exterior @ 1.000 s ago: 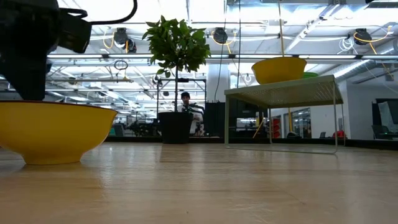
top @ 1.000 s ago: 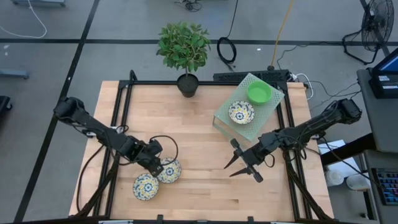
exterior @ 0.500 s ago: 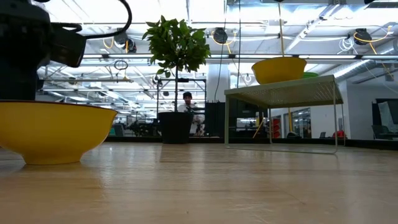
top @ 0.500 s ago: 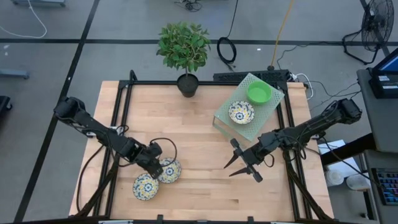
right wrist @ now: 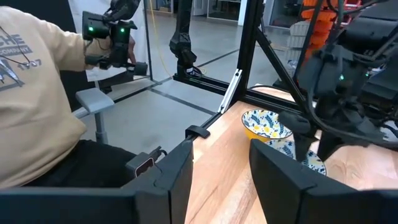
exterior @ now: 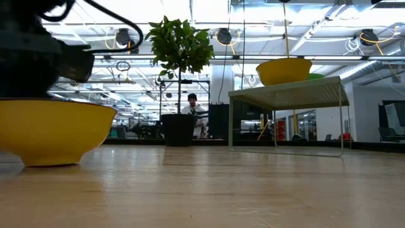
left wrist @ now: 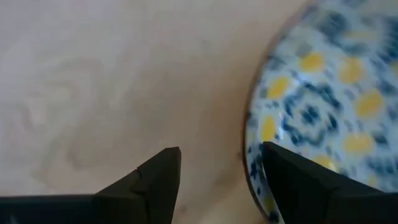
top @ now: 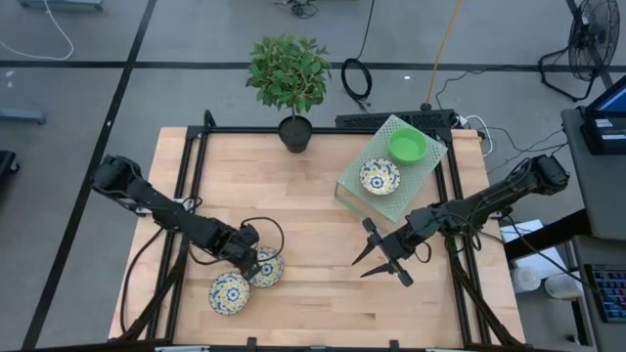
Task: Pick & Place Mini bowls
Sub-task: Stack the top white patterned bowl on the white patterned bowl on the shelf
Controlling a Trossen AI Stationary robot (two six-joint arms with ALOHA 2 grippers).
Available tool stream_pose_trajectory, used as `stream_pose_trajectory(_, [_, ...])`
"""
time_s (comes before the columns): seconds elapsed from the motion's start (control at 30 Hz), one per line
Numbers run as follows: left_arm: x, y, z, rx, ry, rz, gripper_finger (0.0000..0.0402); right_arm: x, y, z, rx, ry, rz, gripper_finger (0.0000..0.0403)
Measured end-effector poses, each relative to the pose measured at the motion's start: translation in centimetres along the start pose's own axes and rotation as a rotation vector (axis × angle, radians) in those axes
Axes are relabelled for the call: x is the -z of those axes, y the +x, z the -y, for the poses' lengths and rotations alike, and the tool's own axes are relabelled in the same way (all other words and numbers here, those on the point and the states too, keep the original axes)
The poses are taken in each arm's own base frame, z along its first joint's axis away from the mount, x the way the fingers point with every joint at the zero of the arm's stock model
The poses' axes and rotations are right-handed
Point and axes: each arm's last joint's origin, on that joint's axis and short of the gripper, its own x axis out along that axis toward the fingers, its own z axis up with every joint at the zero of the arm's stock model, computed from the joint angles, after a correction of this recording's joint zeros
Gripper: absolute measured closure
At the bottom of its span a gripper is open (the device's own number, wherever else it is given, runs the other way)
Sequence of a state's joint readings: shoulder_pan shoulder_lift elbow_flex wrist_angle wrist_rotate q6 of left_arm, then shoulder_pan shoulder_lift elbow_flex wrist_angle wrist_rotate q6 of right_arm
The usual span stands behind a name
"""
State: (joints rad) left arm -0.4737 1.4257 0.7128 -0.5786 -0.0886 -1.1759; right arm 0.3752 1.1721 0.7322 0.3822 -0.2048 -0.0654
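Since a second ago, only the left arm has shifted: its elbow sits a touch further in over the desk (top: 323,196), and its end effector has lowered toward the rim of one patterned bowl. Everything else matches the earlier view.

Largest first: the wooden desk fills the overhead view. A pale green mesh stand (top: 416,196) sits at its far right, carrying a green bowl (top: 408,146) and a patterned bowl on the stand (top: 380,177). A potted plant (top: 290,78) stands at the far edge.

Near the front left lie two more floral bowls, touching or nearly so: the upper floral bowl (top: 267,268) and the lower floral bowl (top: 229,293). The left end effector (top: 250,264) hangs over the upper one, fingers partly apart, one finger just over the bowl's rim and the other over bare wood, holding nothing.

The right end effector (top: 380,262) waits above mid-desk, fingers partly apart and empty. Its wrist view shows a person in a tan shirt (right wrist: 37,93) beyond the desk edge.

Risk, as a judgement: closing on the thin curved rim could tip the bowl or knock it into its neighbour. The ceramic may also slip from a shallow pinch once lifted.
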Motion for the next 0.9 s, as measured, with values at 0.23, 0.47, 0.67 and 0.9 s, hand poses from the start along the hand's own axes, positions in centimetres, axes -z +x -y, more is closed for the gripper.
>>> stream_pose_trajectory(0.23, [-1.3,0.4,-1.3,-0.127,-0.056,0.076,0.0174,0.0,0.0,0.0,0.000,-0.001,-0.001,0.0259])
stream_pose_trajectory(0.47, [-2.6,0.3,-2.1,-0.198,-0.098,0.204,0.0174,0.0,0.0,0.0,0.000,-0.003,-0.001,0.0261])
stream_pose_trajectory(0.67, [-3.2,0.2,-2.5,-0.212,-0.090,0.207,0.0174,0.1,0.0,0.0,-0.001,-0.001,-0.008,0.0263])
stream_pose_trajectory(0.9, [-2.7,-0.8,-3.2,-0.171,-0.177,0.047,0.0174,0.1,0.0,0.0,-0.001,0.000,-0.012,0.0264])
